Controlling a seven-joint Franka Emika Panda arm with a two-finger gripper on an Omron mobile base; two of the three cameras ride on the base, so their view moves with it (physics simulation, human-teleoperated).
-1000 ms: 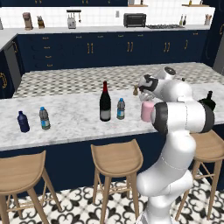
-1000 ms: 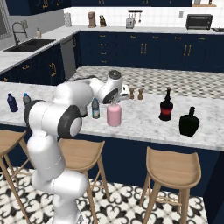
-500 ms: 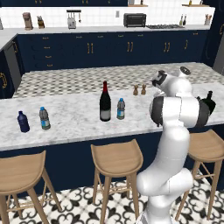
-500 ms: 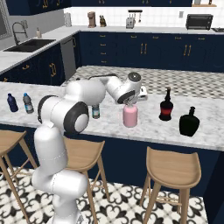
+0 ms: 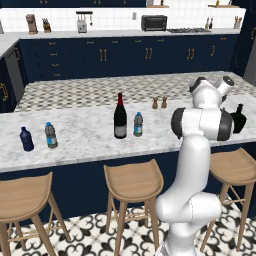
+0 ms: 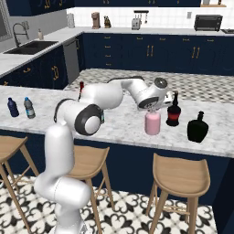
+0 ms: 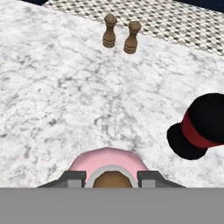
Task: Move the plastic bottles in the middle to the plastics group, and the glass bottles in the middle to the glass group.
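My gripper (image 6: pixel 152 111) is shut on the grey-capped neck of the squat pale-pink glass bottle (image 6: pixel 152 124), low over the counter just left of the glass group. That group is a dark slim-necked bottle with a red lower part (image 6: pixel 173 112) and a black flask (image 6: pixel 198 128). In the hand view the pink bottle (image 7: pixel 109 161) sits between my fingertips (image 7: pixel 72 177), with the red-banded bottle (image 7: pixel 199 127) to the right. The tall wine bottle (image 5: pixel 120 116) and a small water bottle (image 5: pixel 138 124) stand mid-counter. At the far left stands the plastics group: a dark-blue bottle (image 5: pixel 26 139) and a water bottle (image 5: pixel 50 135).
Two brown shakers (image 7: pixel 120 34) stand farther back on the marble counter (image 5: pixel 85 135). Wooden stools (image 5: pixel 134 181) line its near edge. My arm hides part of the black flask (image 5: pixel 239 120) in the left base view.
My arm has swung right along the counter with the pink bottle in its grip, from the middle to just beside the dark bottle with the red lower part.
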